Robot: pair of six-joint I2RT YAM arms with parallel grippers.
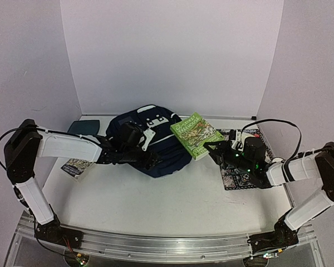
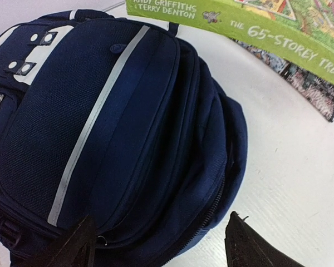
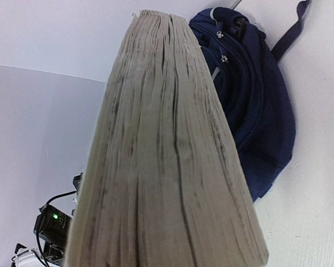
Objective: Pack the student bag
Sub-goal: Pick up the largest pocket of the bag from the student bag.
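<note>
Our left tool (image 2: 160,219) stands released, its two dark fingers (image 2: 72,247) spread wide over the near edge of the student bag (image 2: 128,111). One finger lies across the fabric beside a zip and the other sits off the bag's rim above the white surface (image 1: 156,206). We cannot tell whether either finger actually touches the cloth. Our right tool (image 1: 214,146) is clenched on the lower corner of a green book (image 1: 193,133), holding it tilted and clear of the surface. From the right wrist we see the book's grey page edge filling much of the view, with the tool's own fingers hidden behind it. The cover reads "The 65-Storey Tree…" in the left wrist view. The book hangs just beside the bag's right flank. The bag lies flat at the back middle of the surface, navy with a pale stripe down its front pocket and white buckle patches near its far end. Under the right arm lies a black-and-white patterned mat (image 1: 239,175). At the far left sit a teal pad (image 1: 82,127) and a printed card (image 1: 76,167).
</note>
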